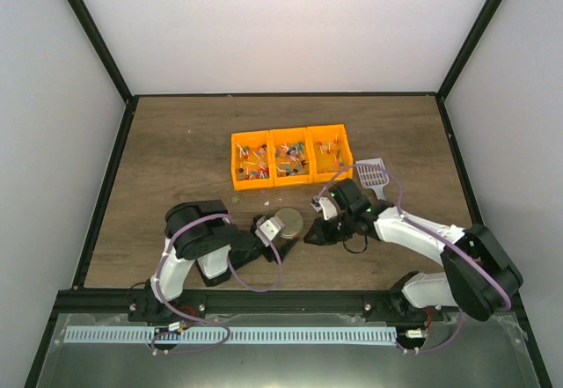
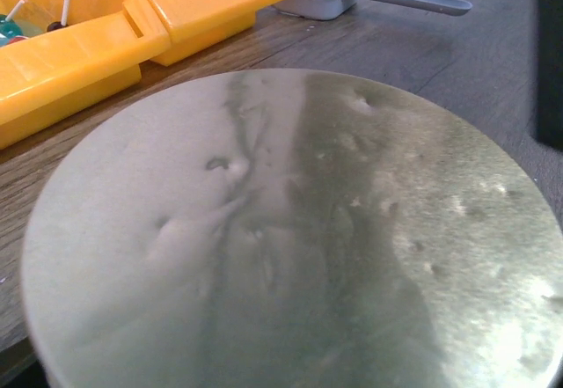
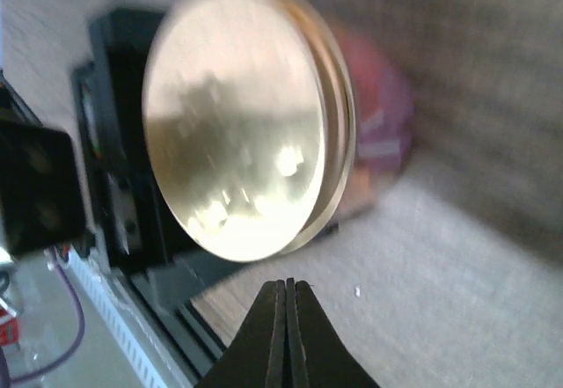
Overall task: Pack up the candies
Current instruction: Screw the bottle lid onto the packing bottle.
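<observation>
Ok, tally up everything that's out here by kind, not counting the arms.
Orange bins: 3
Gold lid: 1
Scoop: 1
Candies: in the bins, too small and too many to count
Total, candies aside: 5

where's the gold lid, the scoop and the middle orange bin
gold lid (image 2: 290, 230): left wrist view, middle of its flat face
scoop (image 1: 371, 174): top view, its slotted bowl
middle orange bin (image 1: 291, 180): top view, its near wall
</observation>
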You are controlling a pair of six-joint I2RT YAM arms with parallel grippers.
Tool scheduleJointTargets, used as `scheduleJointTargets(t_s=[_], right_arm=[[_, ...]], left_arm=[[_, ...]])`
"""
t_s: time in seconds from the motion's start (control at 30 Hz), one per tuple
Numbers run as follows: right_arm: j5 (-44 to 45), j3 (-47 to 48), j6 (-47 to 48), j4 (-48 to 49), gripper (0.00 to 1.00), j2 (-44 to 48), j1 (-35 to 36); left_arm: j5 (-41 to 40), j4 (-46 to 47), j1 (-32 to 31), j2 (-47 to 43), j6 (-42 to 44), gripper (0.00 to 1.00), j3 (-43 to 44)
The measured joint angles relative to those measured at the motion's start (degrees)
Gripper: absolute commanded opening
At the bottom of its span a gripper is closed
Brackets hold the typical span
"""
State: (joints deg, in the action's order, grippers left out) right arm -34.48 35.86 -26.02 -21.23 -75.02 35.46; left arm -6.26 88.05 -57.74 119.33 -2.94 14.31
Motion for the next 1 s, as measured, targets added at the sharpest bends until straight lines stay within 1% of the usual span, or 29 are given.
scheduleJointTargets(t_s=[0.07,0.17,0.23,0.33,0.53,0.6,1.0], right_arm=[[1.0,3.7,0.7,-1.5,0.06,-1.2,-0.9],[2.8,9.6,2.2,-1.9,0.21,-3.3,-2.1],[3.6,12.5,3.3,-1.9,0.24,-4.9,-2.6],[4.0,16.6,5.9,-1.9,0.23,-9.5,-2.8],[3.1,17.8,9.6,-1.9,0.23,-16.2,-2.8],[2.6,17.8,10.6,-1.8,0.21,-17.2,-2.8],[0.3,20.8,12.6,-0.3,0.19,-20.9,-1.8]], left_arm=[[0.3,0.0,0.1,-0.2,0.0,0.91,-0.5],[1.2,0.1,0.2,-0.6,0.2,0.91,-1.3],[1.6,0.2,0.3,-0.8,0.2,0.91,-1.8],[2.1,0.2,0.4,-1.0,0.2,0.92,-2.2],[2.6,0.5,0.5,-1.0,0.2,0.92,-2.5],[2.8,0.5,0.5,-1.0,0.2,0.92,-2.6],[5.3,0.5,0.8,-1.0,3.1,0.92,-3.9]])
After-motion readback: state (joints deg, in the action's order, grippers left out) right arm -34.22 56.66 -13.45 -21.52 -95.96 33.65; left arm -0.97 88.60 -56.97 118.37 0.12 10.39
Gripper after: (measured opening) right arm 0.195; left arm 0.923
